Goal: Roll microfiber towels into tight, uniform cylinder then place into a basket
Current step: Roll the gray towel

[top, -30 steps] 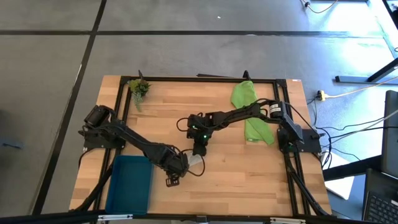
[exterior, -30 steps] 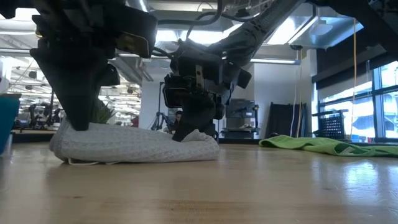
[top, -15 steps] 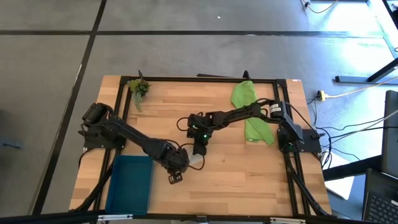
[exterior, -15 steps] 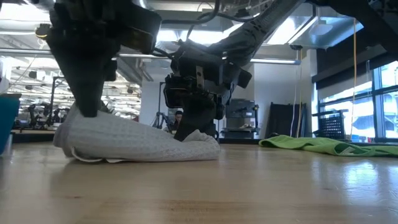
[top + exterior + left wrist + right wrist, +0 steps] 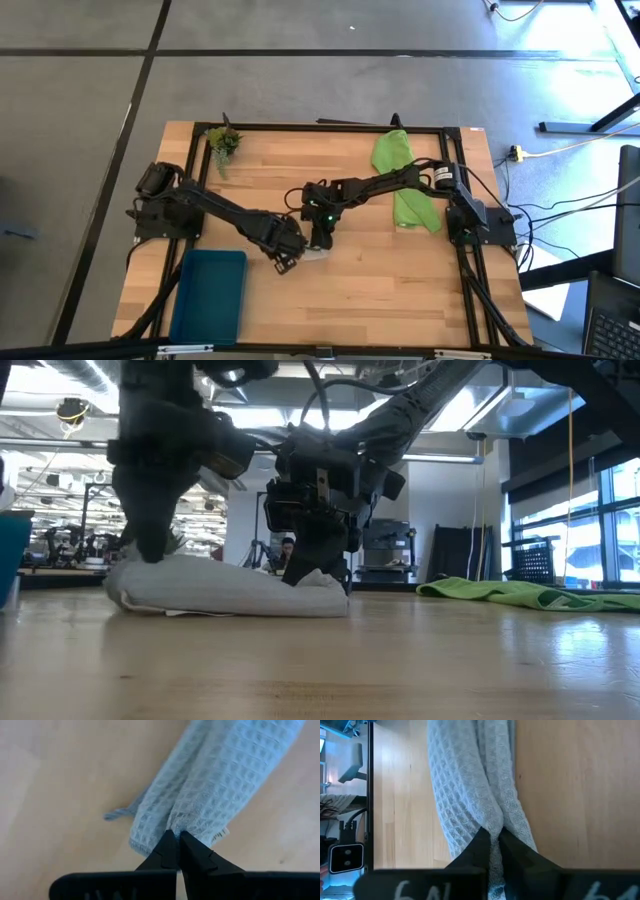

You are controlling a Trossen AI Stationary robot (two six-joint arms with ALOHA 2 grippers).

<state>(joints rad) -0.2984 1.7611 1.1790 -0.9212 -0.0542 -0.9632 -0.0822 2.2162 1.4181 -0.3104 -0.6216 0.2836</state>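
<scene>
Both tools pinch the grey towel [image 5: 225, 586] lying bunched mid-bench, the left tool [image 5: 175, 845] closed on its left end and the right tool [image 5: 491, 840] on its right end, with the blue basket [image 5: 210, 297] near-left and the green towel [image 5: 404, 175] far-right.

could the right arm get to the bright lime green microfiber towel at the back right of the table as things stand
Probably not right away. The bright lime green microfiber towel lies partly beneath the right arm, unblocked, but the right gripper is shut on the light grey waffle-weave towel, which it would have to release first.
</scene>
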